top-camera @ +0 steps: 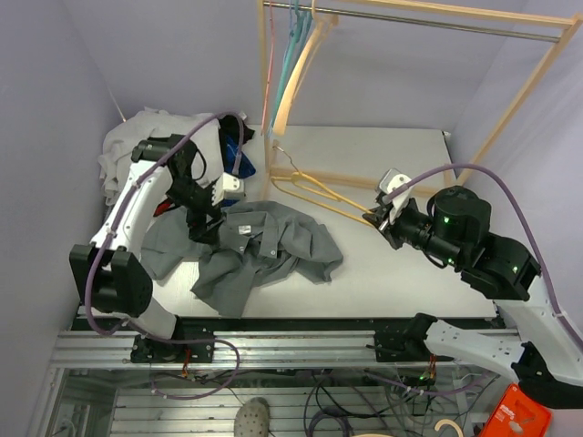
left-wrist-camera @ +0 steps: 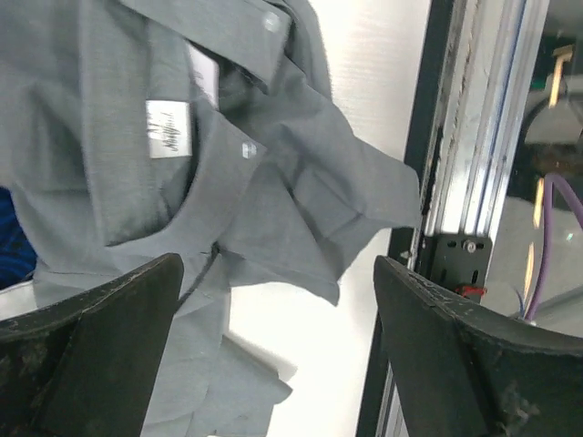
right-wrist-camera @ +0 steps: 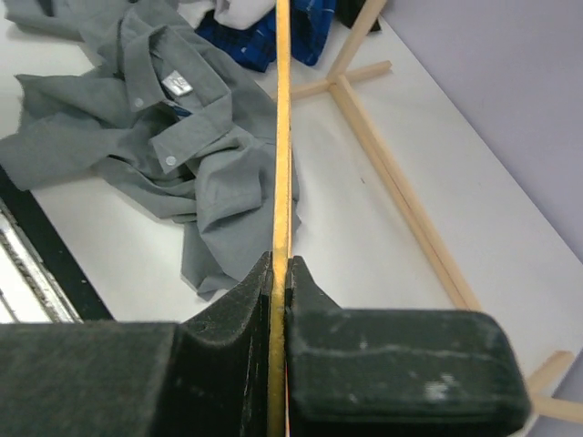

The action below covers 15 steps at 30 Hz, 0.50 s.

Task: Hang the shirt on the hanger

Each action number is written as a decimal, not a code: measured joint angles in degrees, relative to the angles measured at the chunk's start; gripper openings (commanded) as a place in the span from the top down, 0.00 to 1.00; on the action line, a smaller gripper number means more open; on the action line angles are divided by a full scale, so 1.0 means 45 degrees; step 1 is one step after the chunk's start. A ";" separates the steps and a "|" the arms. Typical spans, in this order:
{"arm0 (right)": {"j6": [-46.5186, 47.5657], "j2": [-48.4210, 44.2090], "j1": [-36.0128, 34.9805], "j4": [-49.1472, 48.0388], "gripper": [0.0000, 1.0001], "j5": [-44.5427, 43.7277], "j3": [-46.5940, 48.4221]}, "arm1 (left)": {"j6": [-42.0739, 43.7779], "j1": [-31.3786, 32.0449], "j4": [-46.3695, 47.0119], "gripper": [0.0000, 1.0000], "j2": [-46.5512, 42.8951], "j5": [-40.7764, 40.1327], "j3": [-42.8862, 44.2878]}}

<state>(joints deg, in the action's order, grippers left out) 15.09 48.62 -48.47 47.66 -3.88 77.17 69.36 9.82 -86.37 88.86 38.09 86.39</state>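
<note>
Right up close, my right hand (right-wrist-camera: 281,273) is pinched shut on the hanger (right-wrist-camera: 282,109). Its two dark fingers (right-wrist-camera: 228,319) squeeze the thin yellow bar from both sides. The bar runs straight away from the hand, over the white surface (right-wrist-camera: 364,228).

From the top camera, the same hand (top-camera: 381,217) holds the hanger (top-camera: 339,195) by one end. The rest of the hanger reaches to the left, toward the foot of the wooden rack (top-camera: 273,109). It is lifted well clear of the surface.

My left hand (left-wrist-camera: 273,273) is open, with its fingers (left-wrist-camera: 100,337) spread wide. The shirt (left-wrist-camera: 228,182) shows between them, collar and white label facing up. I cannot tell if the fingers touch the cloth.

In the top view, the shirt (top-camera: 255,246) lies in a bumpy grey heap on the left part of the surface (top-camera: 392,273). The left hand (top-camera: 202,218) is over its left side, by the collar. The hanger is just beside the shirt, on its right and a bit farther back. It is not inside the shirt.

A white garment (top-camera: 137,137) and a dark blue one (top-camera: 232,150) sit behind the shirt.
</note>
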 measured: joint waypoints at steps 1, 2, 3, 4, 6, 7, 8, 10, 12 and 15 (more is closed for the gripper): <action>-0.0083 0.0024 -0.0005 0.0078 1.00 0.0107 0.0087 | -0.0223 -0.0097 -0.0005 0.03 0.0141 0.0131 0.0170; -0.0214 0.0092 0.0000 0.0165 1.00 0.0321 0.0219 | -0.0466 -0.0277 0.0005 0.03 0.0432 0.0321 0.0466; -0.0340 0.0165 0.0000 0.0253 1.00 0.0622 0.0389 | -0.0685 -0.0525 0.0034 0.03 0.0826 0.0588 0.0845; -0.0529 0.0233 0.0000 0.0364 1.00 0.0981 0.0588 | -0.0869 -0.0772 0.0078 0.02 0.1239 0.0816 0.1214; -0.0860 0.0262 0.0000 0.0534 1.00 0.1647 0.0908 | -0.1190 -0.1273 0.0146 0.02 0.2346 0.1326 0.2040; -0.1044 0.0223 0.0000 0.0627 1.00 0.1996 0.1049 | -0.1341 -0.1447 0.0214 0.02 0.2890 0.1491 0.2327; -0.1219 0.0141 -0.0005 0.0675 1.00 0.2307 0.1122 | -0.1486 -0.1588 0.0262 0.03 0.3458 0.1622 0.2511; -0.1525 -0.0136 -0.0005 0.0733 1.00 0.2705 0.1146 | -0.1695 -0.1685 0.0355 0.02 0.4425 0.1753 0.2647; -0.1739 -0.0432 -0.0005 0.0777 1.00 0.2866 0.1137 | -0.1943 -0.1656 0.0340 0.02 0.5289 0.1923 0.2652; -0.1972 -0.0831 -0.0005 0.0782 1.00 0.2977 0.1117 | -0.2118 -0.1642 0.0335 0.03 0.6067 0.2035 0.2652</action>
<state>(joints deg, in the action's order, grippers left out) 6.22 44.88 -48.49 51.18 9.52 82.19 59.83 2.44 -84.86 116.16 47.24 98.32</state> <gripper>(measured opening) 0.029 0.973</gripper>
